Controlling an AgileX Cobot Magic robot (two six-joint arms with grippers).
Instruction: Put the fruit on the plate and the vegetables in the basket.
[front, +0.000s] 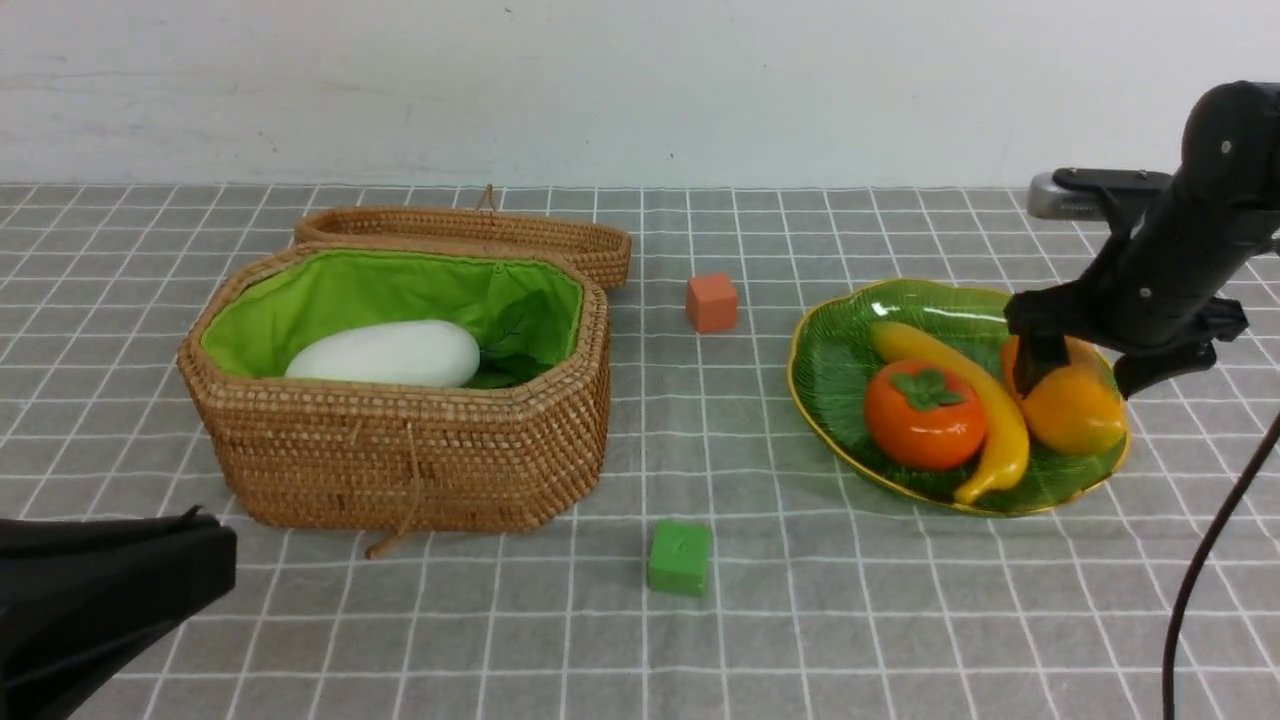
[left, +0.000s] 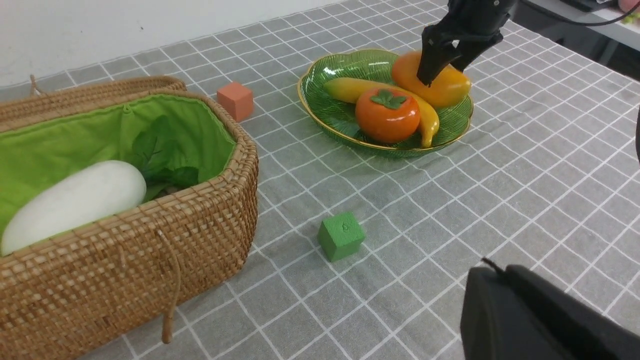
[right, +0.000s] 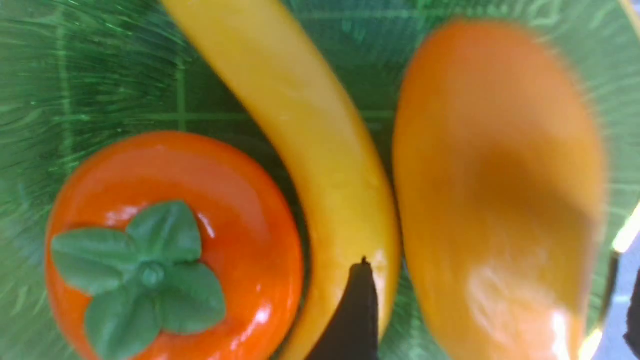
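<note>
On the green leaf-shaped plate (front: 840, 360) lie the fruit: a banana (front: 960, 380), a persimmon (front: 925, 415) and a mango (front: 1075, 410). My right gripper (front: 1080, 385) stands open over the plate, its fingers either side of the mango (right: 495, 175) with gaps showing; the mango rests in the dish beside the banana (right: 310, 140). The wicker basket (front: 400, 460) holds a white radish (front: 385, 353) with dark leaves; anything else inside is hidden. My left gripper (front: 200, 530) is shut and empty, held high near the basket's front corner.
An orange cube (front: 711, 302) sits between basket and plate, toward the back. A green cube (front: 680, 557) lies nearer the front. The basket's lid (front: 480, 235) lies open behind it. A black cable (front: 1200, 560) hangs at the right edge.
</note>
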